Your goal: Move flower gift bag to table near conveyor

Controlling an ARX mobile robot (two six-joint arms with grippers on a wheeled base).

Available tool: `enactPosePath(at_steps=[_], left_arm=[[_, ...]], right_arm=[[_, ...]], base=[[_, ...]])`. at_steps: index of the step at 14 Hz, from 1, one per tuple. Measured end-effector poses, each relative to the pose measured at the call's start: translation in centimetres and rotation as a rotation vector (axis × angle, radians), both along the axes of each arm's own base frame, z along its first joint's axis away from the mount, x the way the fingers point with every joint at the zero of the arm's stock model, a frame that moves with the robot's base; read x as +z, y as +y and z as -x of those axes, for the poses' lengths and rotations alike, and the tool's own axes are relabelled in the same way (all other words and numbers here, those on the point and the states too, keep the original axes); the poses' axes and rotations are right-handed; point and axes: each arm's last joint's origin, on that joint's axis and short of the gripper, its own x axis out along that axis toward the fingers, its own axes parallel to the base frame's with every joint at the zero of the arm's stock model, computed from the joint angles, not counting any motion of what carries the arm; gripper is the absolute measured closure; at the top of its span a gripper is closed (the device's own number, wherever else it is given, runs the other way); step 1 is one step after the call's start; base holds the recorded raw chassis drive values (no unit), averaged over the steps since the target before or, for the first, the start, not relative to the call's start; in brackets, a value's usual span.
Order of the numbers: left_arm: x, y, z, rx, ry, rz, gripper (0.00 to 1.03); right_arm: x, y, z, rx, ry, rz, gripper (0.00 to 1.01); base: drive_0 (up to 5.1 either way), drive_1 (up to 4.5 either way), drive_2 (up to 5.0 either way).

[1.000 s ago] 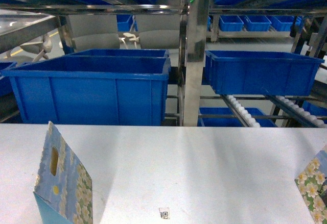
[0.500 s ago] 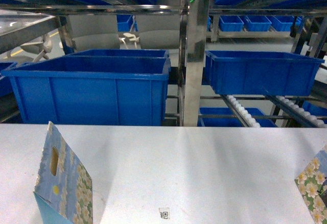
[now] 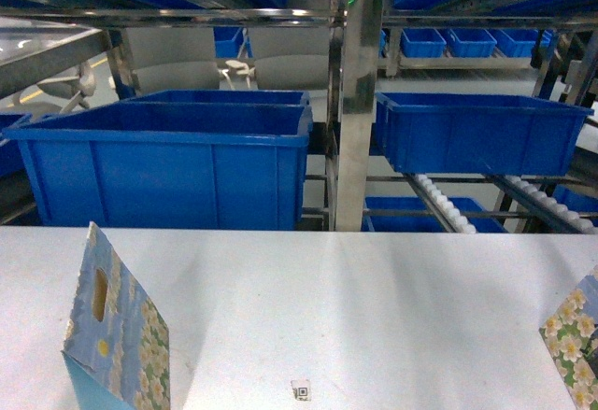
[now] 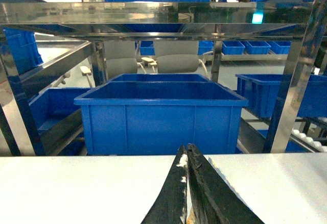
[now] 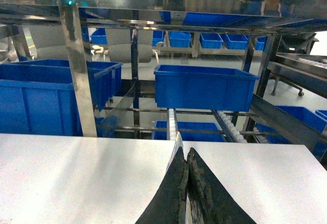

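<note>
White matte counter [image 3: 374, 317] in the head view already carried a flower-printed paper gift bag [image 3: 114, 335] at its left, before the steel roller conveyor [image 3: 448, 209]. Left wrist: left end effector [image 4: 187, 155] pressed closed, seemingly on the bag's edge. Right wrist: right end effector [image 5: 186, 157] closed, contents unclear. Release probably remained.

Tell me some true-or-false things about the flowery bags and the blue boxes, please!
1. Two flowery gift bags stand on the white table: one at the left, one at the right edge. True.
2. The big blue bin sits on the table. False: it sits in the rack behind the table.
3. The left bag has a handle hole. True.
4. The left gripper is wide open. False: its fingers are pressed together.
5. The conveyor rollers are red. False: they are white.
</note>
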Motion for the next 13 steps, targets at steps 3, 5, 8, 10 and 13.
enactPosePath(at_steps=[3, 5, 8, 10, 13], left_arm=[[-0.2, 0.0, 0.4, 0.000, 0.013, 0.000, 1.01], [-0.1, 0.0, 1.3, -0.001, -0.005, 0.000, 1.01], [-0.4, 0.0, 1.3, 0.000, 0.016, 0.000, 1.01], [-0.4, 0.0, 1.3, 0.000, 0.016, 0.000, 1.01], [-0.4, 0.0, 1.3, 0.000, 0.016, 0.001, 0.72]], right_arm=[[0.0, 0.0, 0.0, 0.000, 0.000, 0.000, 0.99], [0.0, 0.0, 0.0, 0.000, 0.000, 0.000, 0.99], [0.0, 0.0, 0.0, 0.000, 0.000, 0.000, 0.99], [0.0, 0.0, 0.0, 0.000, 0.000, 0.000, 0.99], [0.0, 0.0, 0.0, 0.000, 0.000, 0.001, 0.61]], base=[[0.0, 0.00, 0.0], [0.0, 0.00, 0.0], [0.0, 0.00, 0.0], [0.0, 0.00, 0.0], [0.0, 0.00, 0.0]])
